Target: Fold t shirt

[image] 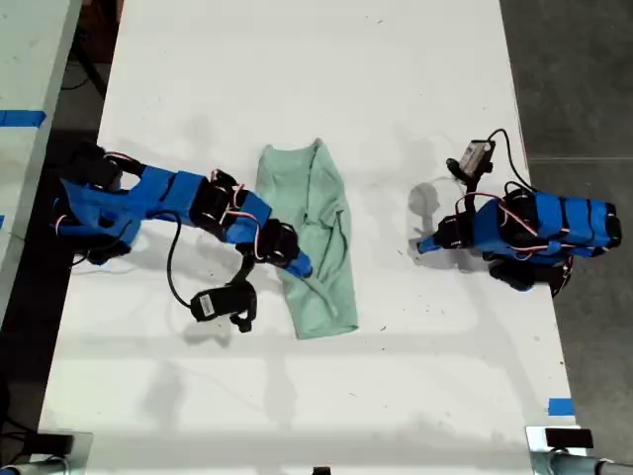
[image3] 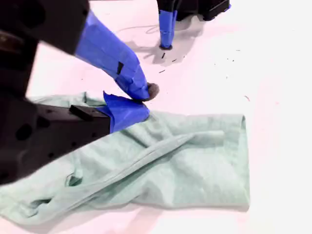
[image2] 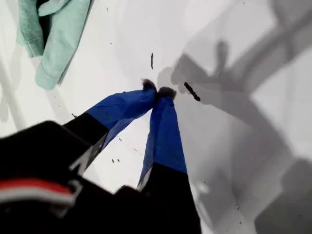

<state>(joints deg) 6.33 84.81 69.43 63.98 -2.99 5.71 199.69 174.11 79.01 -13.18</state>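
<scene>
T shirt point(image: 309, 237): mint, wrinkled, folded lengthwise on white worktop point(image: 297, 79). Our second pincer point(image3: 144, 100): tips over shirt's edge, nearly closed; grip on cloth unclear. Our first pincer point(image2: 157, 90): clenched, empty, well apart from shirt.

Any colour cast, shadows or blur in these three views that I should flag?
Exterior view: evenly lit, sharp, soft arm shadows on the white table. First wrist view: heavy grey shadows across the table, near housing blurred, my first end effector sharp. Second wrist view: pinkish cast on the table, t shirt sharp, dark near housing blurred.
</scene>
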